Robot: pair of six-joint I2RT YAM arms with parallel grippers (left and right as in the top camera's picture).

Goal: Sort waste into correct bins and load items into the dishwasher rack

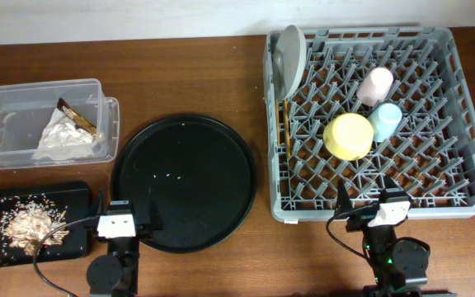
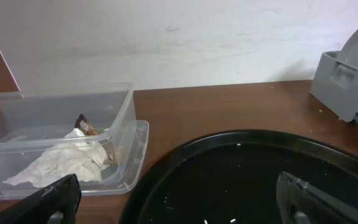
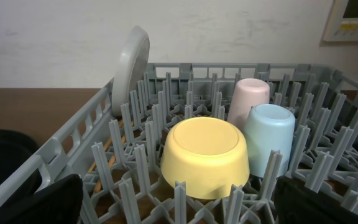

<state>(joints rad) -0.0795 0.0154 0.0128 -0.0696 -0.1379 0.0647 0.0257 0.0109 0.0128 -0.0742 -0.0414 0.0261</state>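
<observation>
The grey dishwasher rack [image 1: 460, 99] holds the pink cup [image 1: 377, 84], the light-blue cup [image 1: 385, 121] and the yellow bowl [image 1: 348, 135], all upside down, the grey plate [image 1: 290, 58] on edge, and the chopsticks [image 1: 285, 128]. The clear tub [image 1: 7, 99] holds the white napkin [image 1: 63, 140] and gold-brown wrapper [image 1: 78, 116]. The black rectangular tray [image 1: 72, 198] holds the food scraps [image 1: 30, 226]. My left gripper [image 1: 128, 221] is open and empty at the round tray's front edge. My right gripper [image 1: 376, 210] is open and empty at the rack's front edge.
A large round black tray [image 1: 184, 181] with a few crumbs lies in the middle; it also shows at the lower right of the left wrist view [image 2: 247, 180]. The right wrist view shows the bowl [image 3: 205, 155], both cups and the plate [image 3: 129, 68] among the pegs.
</observation>
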